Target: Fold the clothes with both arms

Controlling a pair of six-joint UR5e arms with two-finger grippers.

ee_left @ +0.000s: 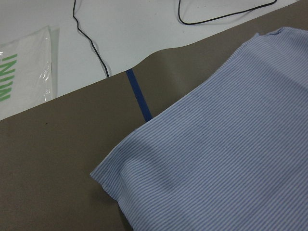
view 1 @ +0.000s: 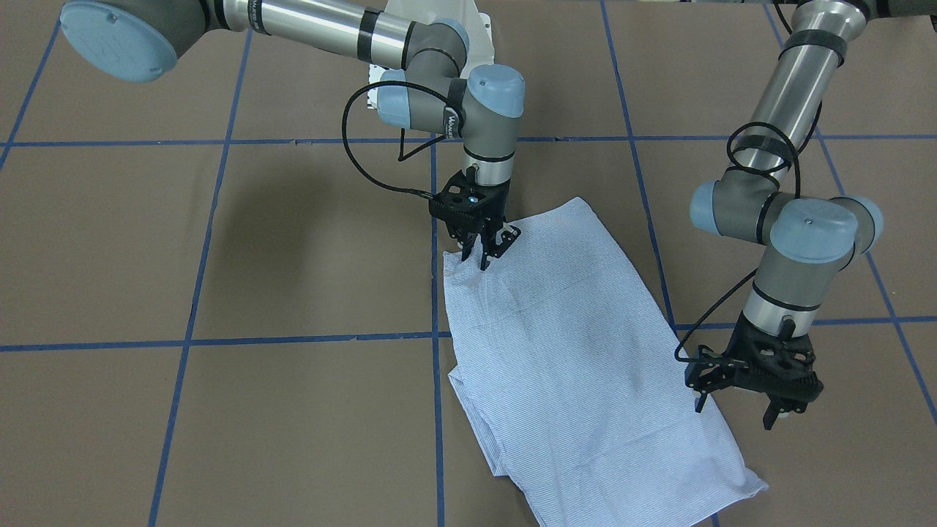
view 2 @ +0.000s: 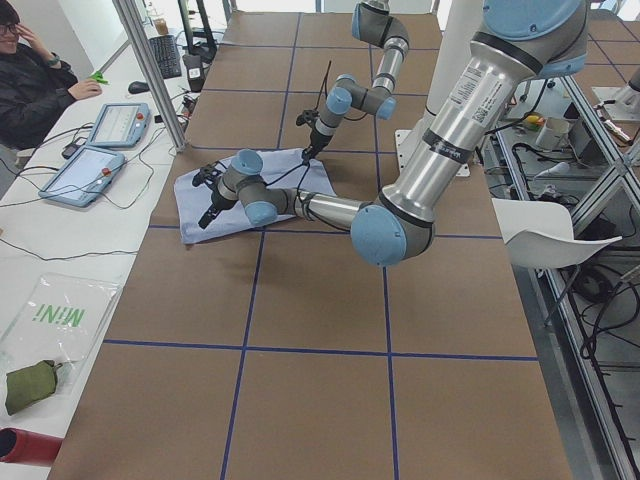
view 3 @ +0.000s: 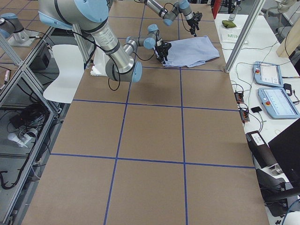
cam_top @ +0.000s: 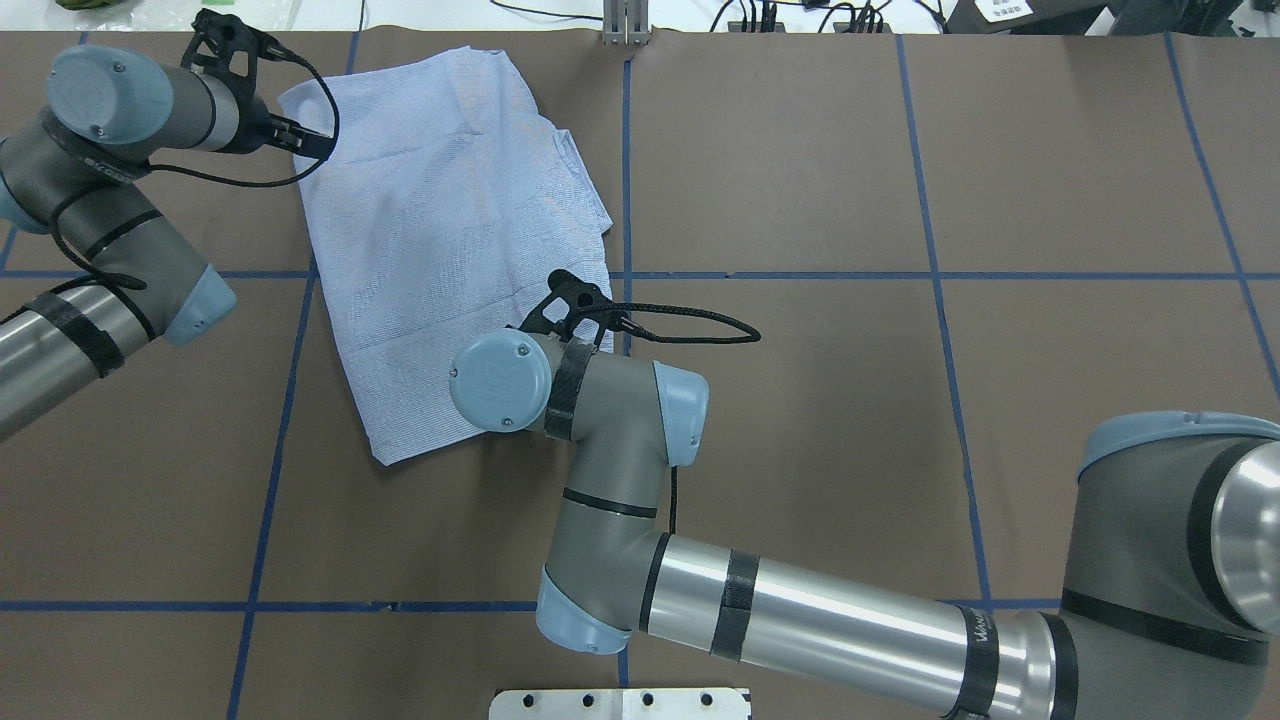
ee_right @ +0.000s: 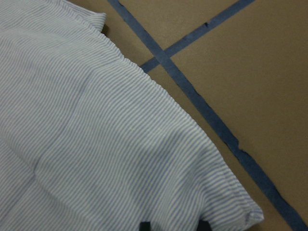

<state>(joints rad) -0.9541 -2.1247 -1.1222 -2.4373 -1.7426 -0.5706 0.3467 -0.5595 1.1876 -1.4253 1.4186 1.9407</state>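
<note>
Obs: right gripper (view 1: 487,252) fingers parted over near corner of shirt (view 1: 578,351), left gripper (view 1: 733,413) fingers wide, just off far-left edge; risk: uneven pinch, e.g. top layer only, skews fold

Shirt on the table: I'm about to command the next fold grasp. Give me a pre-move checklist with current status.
1. Shirt folded into a flat panel: ok.
2. Right gripper open, with its tips at one shirt corner: ok.
3. Left gripper open: ok.
4. Left gripper over cloth: cannot tell. The front view shows it just off the long edge, while the overhead view shows it at the edge.
5. Either gripper closed on cloth: not ok, neither is.
6. Layer edges aligned: not ok. Under-layers peek out along the long side away from the left gripper.
</note>
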